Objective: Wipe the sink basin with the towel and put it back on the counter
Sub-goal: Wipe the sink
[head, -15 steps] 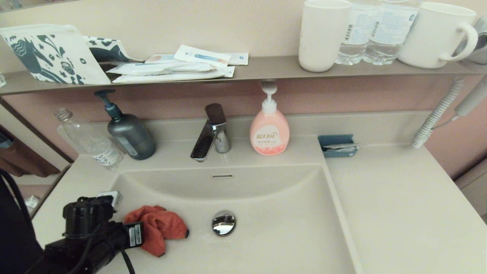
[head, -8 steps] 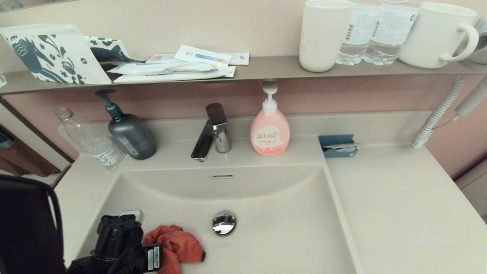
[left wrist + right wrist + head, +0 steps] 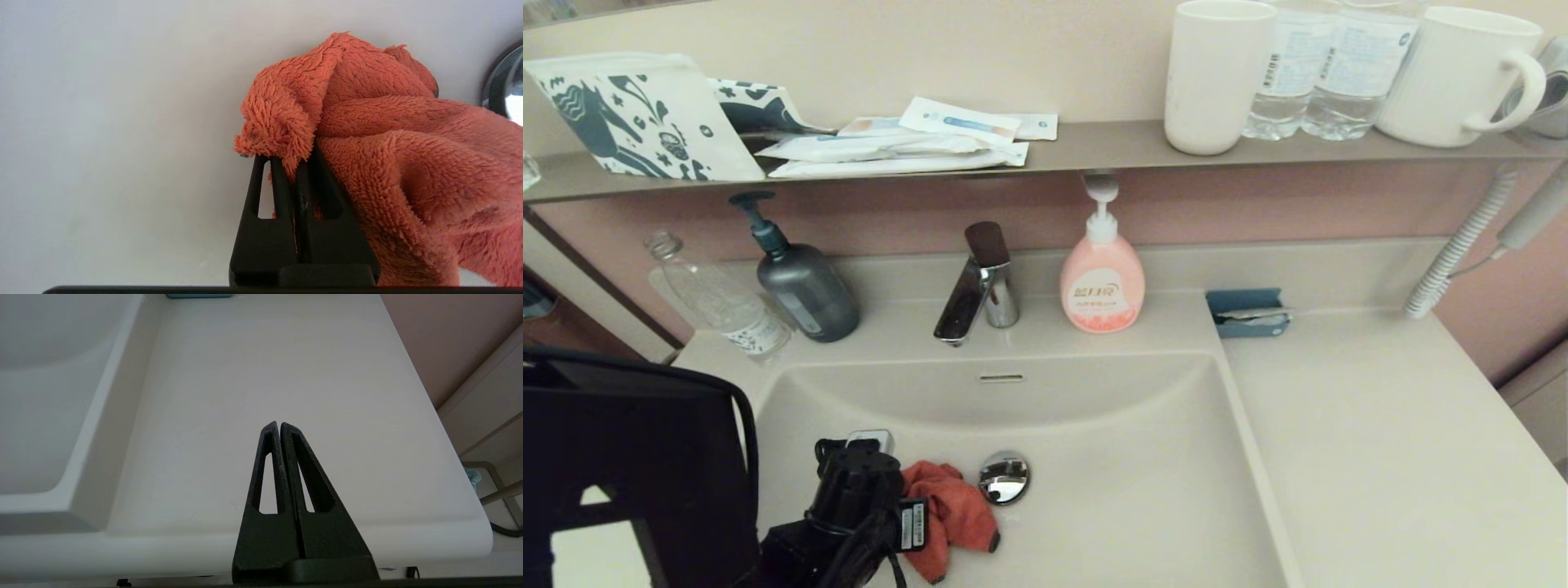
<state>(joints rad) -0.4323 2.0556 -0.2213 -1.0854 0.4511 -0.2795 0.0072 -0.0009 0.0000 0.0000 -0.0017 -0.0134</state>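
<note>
The orange-red towel [image 3: 952, 510] lies bunched on the floor of the beige sink basin [image 3: 1127, 457], right beside the chrome drain plug [image 3: 1004, 478]. My left gripper [image 3: 291, 161] is shut on a fold of the towel [image 3: 388, 134], and its black wrist [image 3: 854, 490] covers the cloth's left part in the head view. The drain's rim [image 3: 500, 83] shows just past the cloth in the left wrist view. My right gripper [image 3: 279, 425] is shut and empty, hovering over the counter [image 3: 261, 375] right of the basin, outside the head view.
A chrome faucet [image 3: 976, 286], a pink soap bottle [image 3: 1102, 282], a dark pump bottle [image 3: 800, 282] and a clear bottle [image 3: 719, 302] stand behind the basin. A blue holder [image 3: 1247, 313] sits at the counter's back. Cups and bottles fill the wall shelf [image 3: 1094, 147].
My left gripper has dragged the towel rightward across the basin floor, from the left side up to the drain plug. More of my left arm now fills the lower left.
</note>
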